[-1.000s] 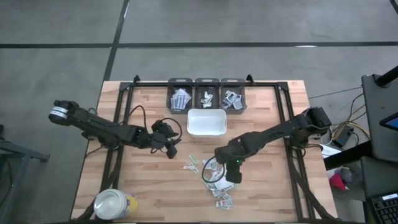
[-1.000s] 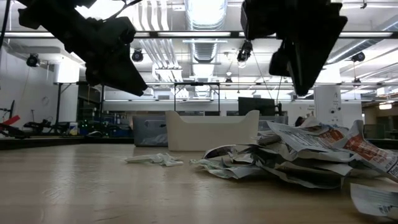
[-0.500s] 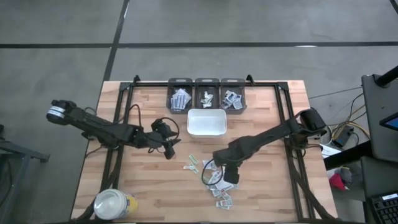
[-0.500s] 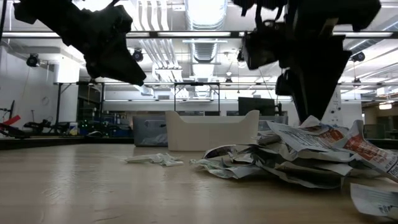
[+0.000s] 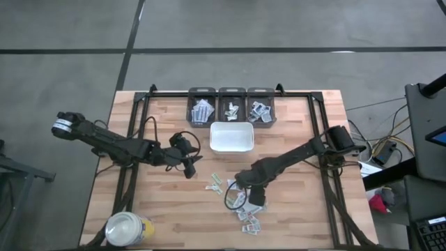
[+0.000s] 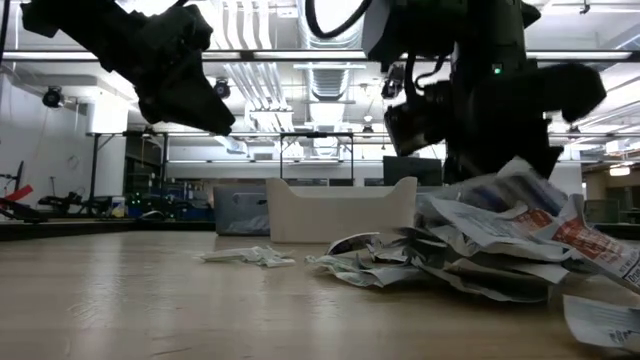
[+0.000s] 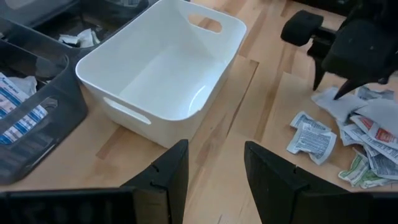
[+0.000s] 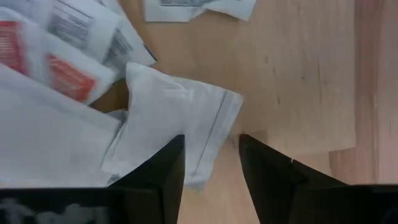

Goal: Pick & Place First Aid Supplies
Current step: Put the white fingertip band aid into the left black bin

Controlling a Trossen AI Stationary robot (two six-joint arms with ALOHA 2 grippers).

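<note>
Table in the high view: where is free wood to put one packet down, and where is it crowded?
Free: right of the white tray, and between the yellow jar and the packet pile. Crowded: the pile itself, where the right gripper works.

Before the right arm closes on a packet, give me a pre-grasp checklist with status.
1. Right gripper jaws open: ok, a gap shows between them.
2. Right gripper over the packet pile: ok, it is down at the pile's edge.
3. A single packet lined up: cannot tell; a white packet lies at the gap, overlapped by others.
4. White tray free to receive: ok, it looks empty.
5. Left gripper out of the way: ok, open, held left of the pile, above the table.
6. Stray packets clear of the right arm: ok, they lie apart from the pile.
</note>
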